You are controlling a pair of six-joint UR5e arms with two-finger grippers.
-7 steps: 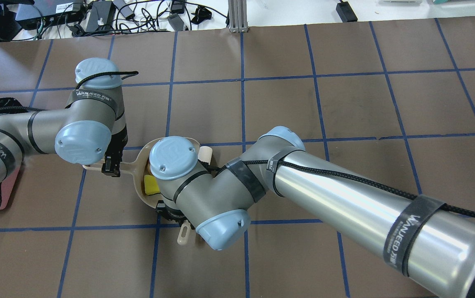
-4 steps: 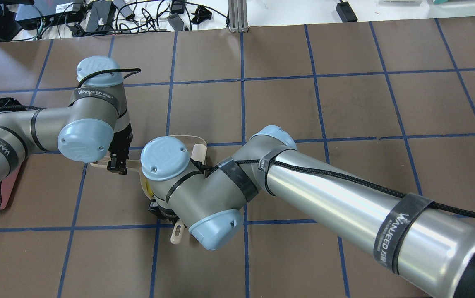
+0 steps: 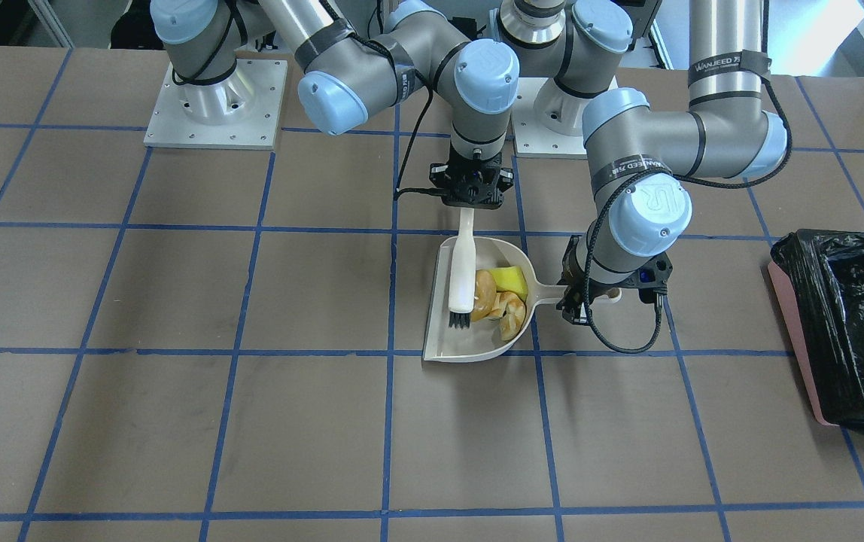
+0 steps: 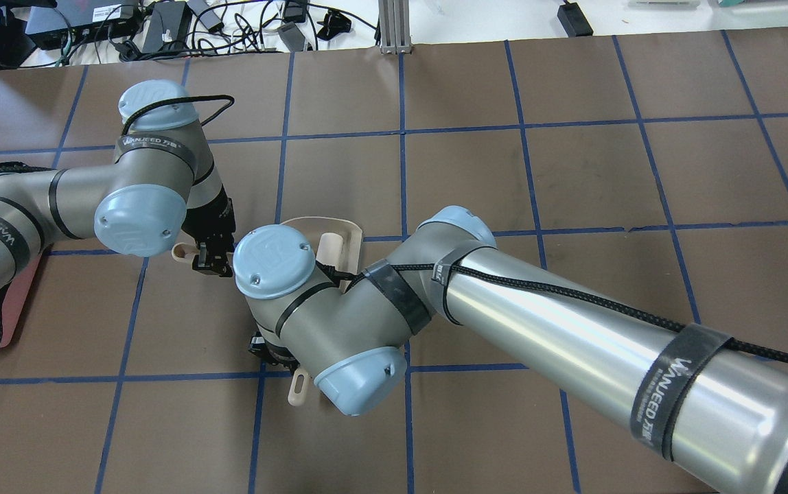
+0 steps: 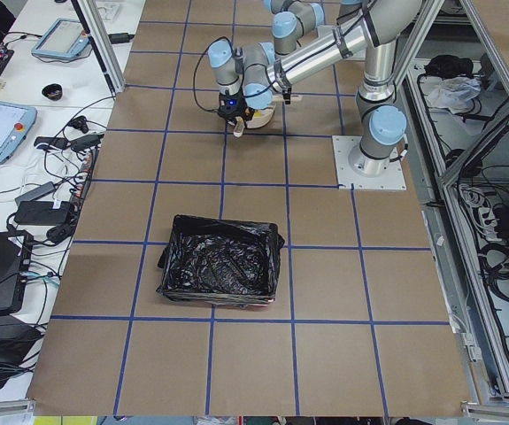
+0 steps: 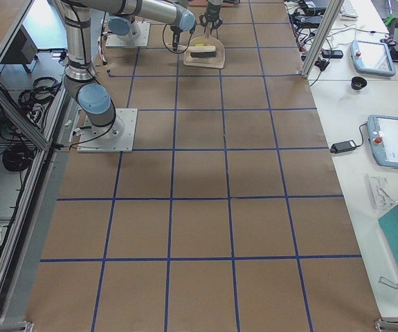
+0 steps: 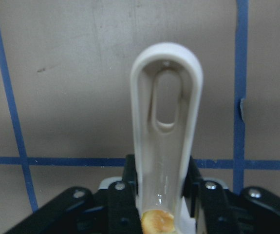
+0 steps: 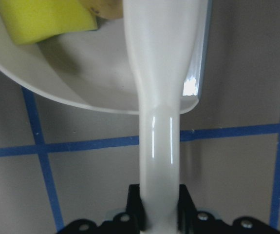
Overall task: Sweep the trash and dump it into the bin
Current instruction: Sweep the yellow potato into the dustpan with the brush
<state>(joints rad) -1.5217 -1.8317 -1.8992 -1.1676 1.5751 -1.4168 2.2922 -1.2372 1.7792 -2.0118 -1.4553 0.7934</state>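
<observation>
Now the trash (image 3: 500, 297) lies heaped in the dustpan (image 3: 432, 331).
Left gripper (image 3: 571, 299) clamps its handle, right gripper (image 3: 468, 205) the brush (image 3: 464, 256). Tilting toward the open lip, at 9 o'clock seen front-facing, could spill it.

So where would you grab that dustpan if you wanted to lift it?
By its narrow handle, from above, with the jaws across its width. It sticks out flat from the dustpan's rounded back, clear of the food pieces, and the pan itself looks too wide to pinch. The left gripper holds it just so.
</observation>
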